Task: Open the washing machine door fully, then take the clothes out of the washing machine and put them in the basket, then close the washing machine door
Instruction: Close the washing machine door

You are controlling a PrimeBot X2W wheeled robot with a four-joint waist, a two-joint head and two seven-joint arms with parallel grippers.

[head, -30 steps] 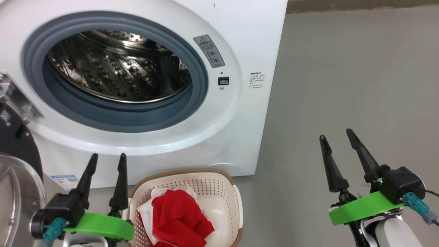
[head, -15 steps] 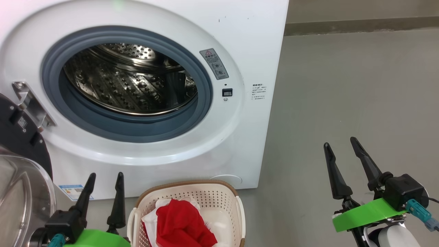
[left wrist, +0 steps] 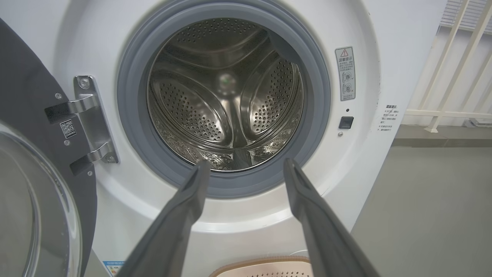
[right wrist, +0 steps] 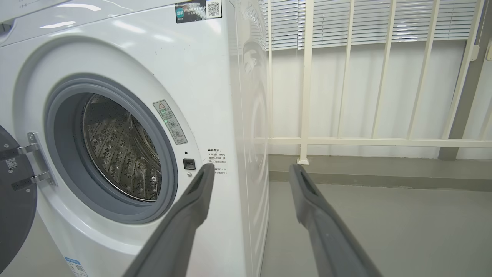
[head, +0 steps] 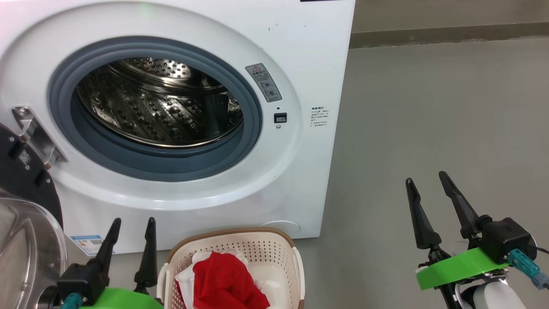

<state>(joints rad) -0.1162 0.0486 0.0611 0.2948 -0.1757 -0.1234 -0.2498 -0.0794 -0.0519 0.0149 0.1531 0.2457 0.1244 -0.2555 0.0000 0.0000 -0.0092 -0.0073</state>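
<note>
The white washing machine [head: 300,51] stands with its steel drum [head: 154,107] bare inside the grey gasket. Its door [head: 25,240] hangs swung out at the far left, hinged on a metal bracket, with the glass bowl showing; in the left wrist view the door [left wrist: 34,200] fills the left edge. On the floor before the washer sits the cream basket [head: 274,253], holding the red and white clothes [head: 223,279]. My left gripper [head: 133,223] is open just left of the basket, holding nothing. My right gripper [head: 426,182] is open over bare floor to the right.
Grey floor [head: 429,107] stretches right of the washer. A white railing [right wrist: 307,96] with blinds behind it stands beyond the machine's right side. The washer's blue sticker [head: 88,242] is near my left fingers.
The head camera has tilted up and shifted, so the washer sits lower and rightward in the picture and the basket nearer the bottom edge. Both grippers stay open; nothing was taken or let go.
</note>
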